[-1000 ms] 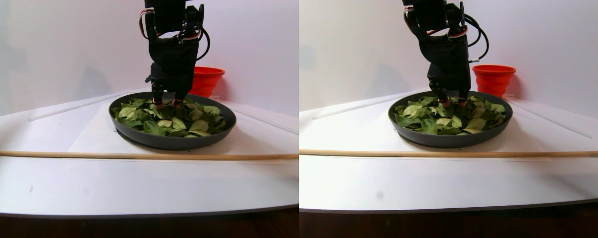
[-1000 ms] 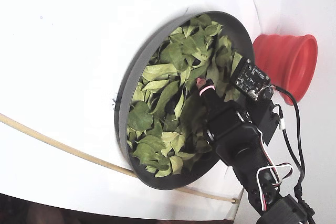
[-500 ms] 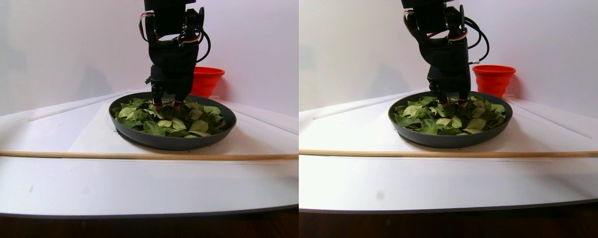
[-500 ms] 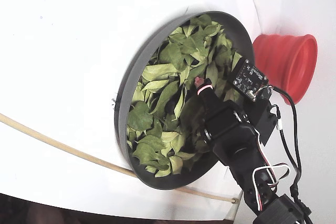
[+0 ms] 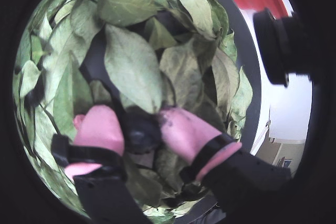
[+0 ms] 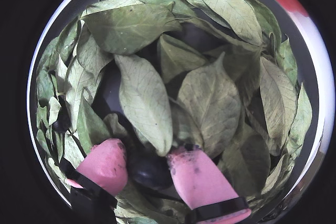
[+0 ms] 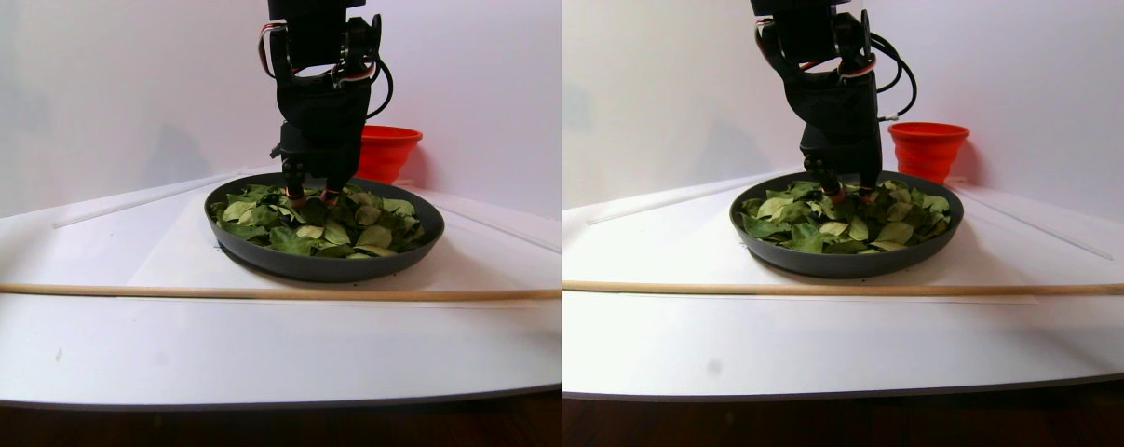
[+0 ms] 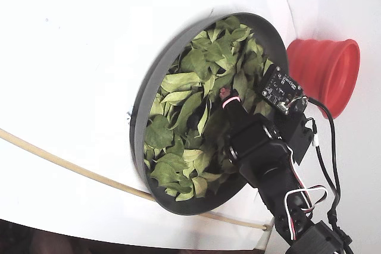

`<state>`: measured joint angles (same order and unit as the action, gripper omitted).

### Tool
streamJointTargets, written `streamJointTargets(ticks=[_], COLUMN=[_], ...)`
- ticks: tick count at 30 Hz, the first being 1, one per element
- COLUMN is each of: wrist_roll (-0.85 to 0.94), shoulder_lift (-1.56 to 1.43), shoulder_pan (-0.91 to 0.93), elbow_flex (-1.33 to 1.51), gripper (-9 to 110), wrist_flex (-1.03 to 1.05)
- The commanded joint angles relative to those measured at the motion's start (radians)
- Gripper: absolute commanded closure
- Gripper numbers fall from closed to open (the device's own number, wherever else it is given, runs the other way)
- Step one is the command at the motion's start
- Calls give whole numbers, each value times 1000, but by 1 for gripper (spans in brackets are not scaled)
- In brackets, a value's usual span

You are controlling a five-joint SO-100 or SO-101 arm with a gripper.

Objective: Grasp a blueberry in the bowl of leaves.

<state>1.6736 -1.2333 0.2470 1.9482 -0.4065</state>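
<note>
- Down among the leaves, in both wrist views, the arm's two pink-padded fingers (image 5: 140, 129) (image 6: 148, 167) pinch a small round dark blueberry (image 5: 140, 132) (image 6: 148, 169) from either side, each pad touching it.
- The blueberry sits low in the wide, shallow, round dark grey bowl of leaves (image 6: 63, 35), near the lower edge of both wrist views, partly tucked under a long pale green leaf (image 6: 144, 100) that points down toward it.
- Black bands wrap the pink pads where they meet the black finger bodies (image 5: 94, 156).
- In the fixed view, the black arm (image 8: 262, 153) reaches into the bowl (image 8: 146, 90) from the lower right, and a pink fingertip (image 8: 227, 94) shows among the green leaves near the bowl's middle; the blueberry cannot be made out there.
- In the stereo pair view, the arm (image 7: 319, 102) comes straight down into the far side of the bowl (image 7: 324, 265), its fingertips among the leaves.
- A small red ribbed cup (image 8: 324, 72) (image 7: 386, 149) stands just beside the bowl on the white worktop (image 8: 71, 57), apart from the fingers.
- A thin pale wooden rod (image 7: 245, 292) lies across the worktop in front of the bowl in the stereo pair view.
</note>
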Motion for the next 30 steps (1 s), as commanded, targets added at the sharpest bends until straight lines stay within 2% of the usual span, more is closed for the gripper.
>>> streamJointTargets(ticks=[1, 30], wrist_roll=[9, 44], shoulder_lift=[-49, -169], shoulder_pan=[3, 55], elbow_flex=[3, -74], gripper=[88, 88], wrist_flex=[8, 91])
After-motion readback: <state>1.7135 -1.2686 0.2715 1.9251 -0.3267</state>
